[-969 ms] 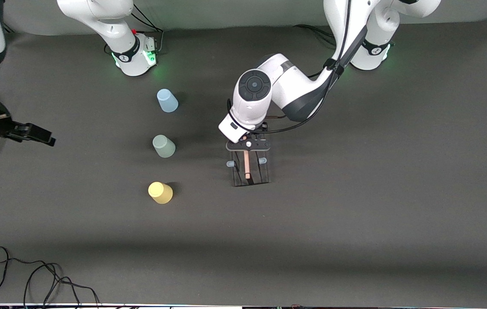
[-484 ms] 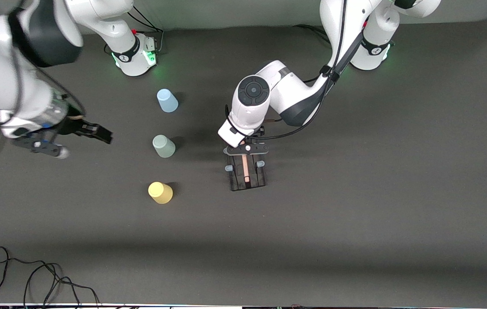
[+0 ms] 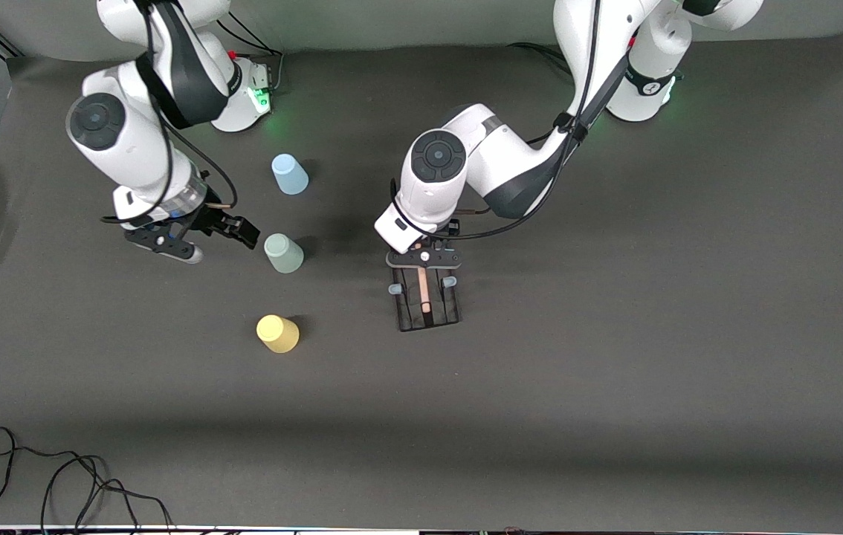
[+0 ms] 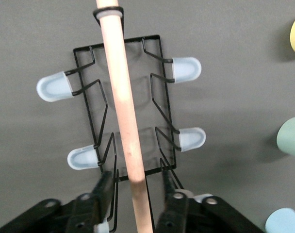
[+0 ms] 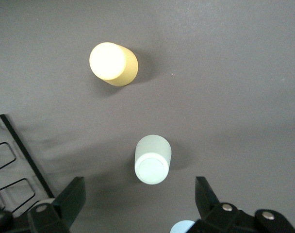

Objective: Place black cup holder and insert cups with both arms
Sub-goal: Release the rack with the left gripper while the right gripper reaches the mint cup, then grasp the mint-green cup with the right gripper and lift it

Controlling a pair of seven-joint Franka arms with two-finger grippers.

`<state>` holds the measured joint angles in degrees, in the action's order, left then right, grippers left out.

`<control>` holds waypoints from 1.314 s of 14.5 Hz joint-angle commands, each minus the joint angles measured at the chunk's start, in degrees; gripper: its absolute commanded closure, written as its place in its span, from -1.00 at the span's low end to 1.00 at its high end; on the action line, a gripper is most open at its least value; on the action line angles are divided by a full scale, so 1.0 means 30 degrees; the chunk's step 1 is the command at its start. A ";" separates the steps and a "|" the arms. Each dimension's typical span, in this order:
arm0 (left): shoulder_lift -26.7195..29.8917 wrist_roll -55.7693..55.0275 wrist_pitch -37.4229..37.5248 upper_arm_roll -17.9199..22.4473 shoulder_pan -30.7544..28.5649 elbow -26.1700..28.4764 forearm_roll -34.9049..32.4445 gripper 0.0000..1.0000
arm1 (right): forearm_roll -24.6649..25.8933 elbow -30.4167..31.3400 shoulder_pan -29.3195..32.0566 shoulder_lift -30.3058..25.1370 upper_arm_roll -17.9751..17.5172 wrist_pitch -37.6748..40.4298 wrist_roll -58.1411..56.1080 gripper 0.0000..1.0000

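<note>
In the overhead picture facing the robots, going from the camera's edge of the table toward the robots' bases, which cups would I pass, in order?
yellow cup → grey-green cup → pale blue cup

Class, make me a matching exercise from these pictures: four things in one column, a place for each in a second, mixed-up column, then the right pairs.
Things:
1. blue cup
2. green cup
3. yellow cup
4. holder

Places:
A. nearest the front camera of the three cups
B. under the left gripper
C. closest to the right arm's base
D. beside the right gripper

Pairs: 1-C, 2-D, 3-A, 4-B
</note>
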<state>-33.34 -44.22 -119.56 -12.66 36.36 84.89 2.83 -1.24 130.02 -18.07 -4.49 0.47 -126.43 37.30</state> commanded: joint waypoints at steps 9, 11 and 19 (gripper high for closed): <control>0.5835 0.8723 1.0899 0.0383 -0.7396 -0.0144 0.1814 -1.00 | -0.0232 0.2772 -0.1417 0.3660 0.0194 -0.6370 -0.3168 -1.00; 0.6685 1.1181 1.1462 0.0384 -0.9561 0.0498 0.1288 -1.00 | -0.0232 0.2773 -0.1446 0.4277 0.0194 -0.6870 -0.3699 -0.99; 0.9031 1.6439 1.2226 0.0413 -1.4637 0.1263 -0.0766 -1.00 | -0.0232 0.4529 -0.1446 0.4718 0.0194 -0.8802 -0.5311 -0.95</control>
<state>-9.89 3.04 -82.98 -10.75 -5.01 86.59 1.37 -1.23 141.46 -22.00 9.48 0.66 -149.65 23.73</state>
